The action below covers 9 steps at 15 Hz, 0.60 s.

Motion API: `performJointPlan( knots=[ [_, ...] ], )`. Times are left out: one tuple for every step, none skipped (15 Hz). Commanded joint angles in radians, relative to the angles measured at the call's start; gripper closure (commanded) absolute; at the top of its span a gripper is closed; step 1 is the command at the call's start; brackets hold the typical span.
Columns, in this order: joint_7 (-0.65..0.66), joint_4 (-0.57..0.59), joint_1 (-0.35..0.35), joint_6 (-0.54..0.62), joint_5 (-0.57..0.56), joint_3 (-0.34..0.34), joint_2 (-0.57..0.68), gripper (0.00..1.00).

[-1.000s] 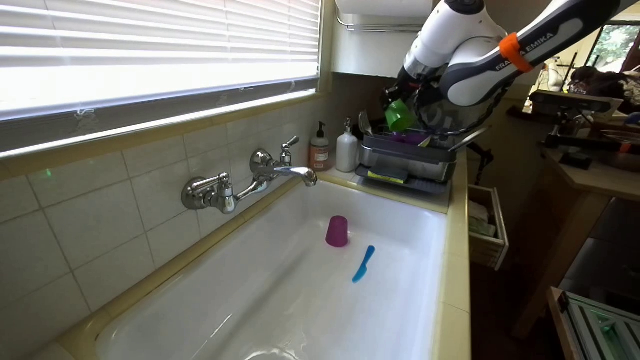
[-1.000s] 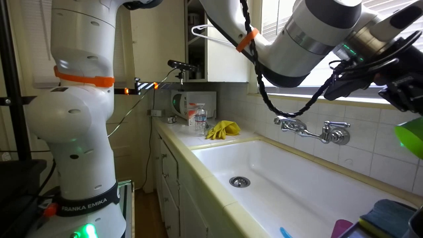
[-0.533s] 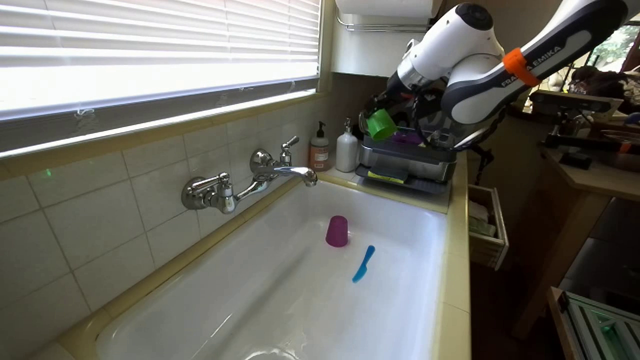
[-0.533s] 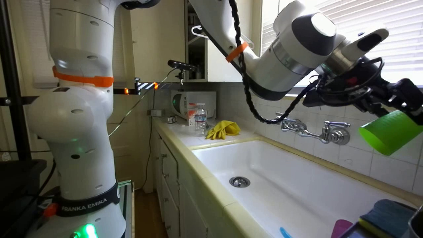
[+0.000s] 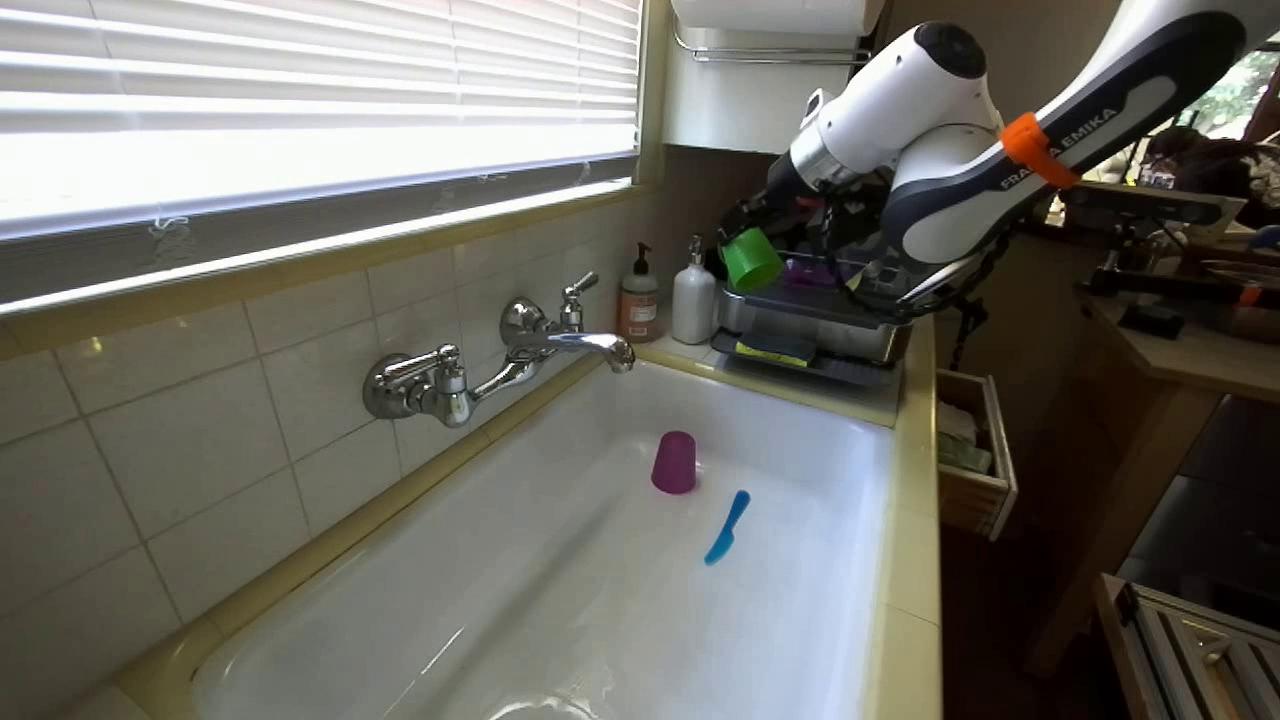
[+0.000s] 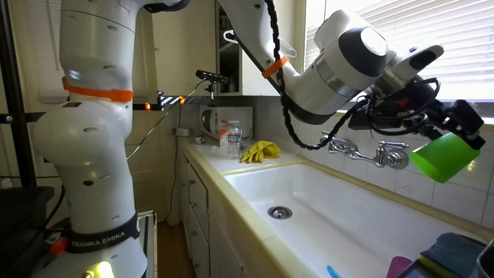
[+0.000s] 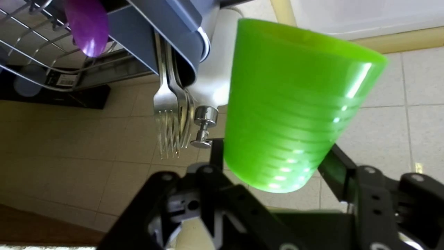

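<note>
A translucent green cup (image 7: 295,104) is gripped near its base by my gripper (image 7: 275,156), one finger on each side of it. The cup's mouth points away from the palm. In both exterior views the held cup (image 5: 752,260) hangs in the air, tilted mouth downward, close to the near side of the dish rack (image 5: 850,340). Below, in the white sink (image 6: 332,227), a magenta cup (image 5: 675,463) stands upside down. A blue plastic knife (image 5: 728,528) lies beside it on the sink floor.
Two pump bottles, one amber (image 5: 638,305) and one white (image 5: 693,305), stand left of the rack. Forks (image 7: 164,100) stick out of its cutlery holder, near the left finger. A chrome faucet (image 5: 575,343) juts over the sink. A sponge (image 6: 453,251) rests by the rack.
My gripper has carried the green cup away from above the rack, leftward and slightly down in an exterior view. The grip looks the same. The arm base's light turned from green to yellow.
</note>
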Motion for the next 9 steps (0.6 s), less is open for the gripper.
performJointPlan(
  knots=[
    [0.0, 0.0, 0.0, 0.0, 0.0, 0.0, 0.0, 0.31],
    [0.0, 0.001, 0.0, 0.0, 0.0, 0.0, 0.0, 0.31],
    [0.0, 0.001, 0.0, 0.0, 0.0, 0.0, 0.0, 0.56],
    [0.038, 0.019, 0.014, 0.008, -0.035, -0.024, 0.018, 0.56],
    [0.051, 0.018, 0.017, 0.032, -0.045, -0.031, 0.026, 0.56],
    [0.057, 0.016, 0.02, 0.04, -0.049, -0.037, 0.03, 0.56],
    [0.055, 0.008, 0.021, 0.048, -0.048, -0.036, 0.032, 0.56],
    [0.063, 0.008, 0.024, 0.062, -0.052, -0.042, 0.037, 0.56],
    [0.071, 0.01, 0.027, 0.084, -0.054, -0.048, 0.047, 0.56]
  ],
)
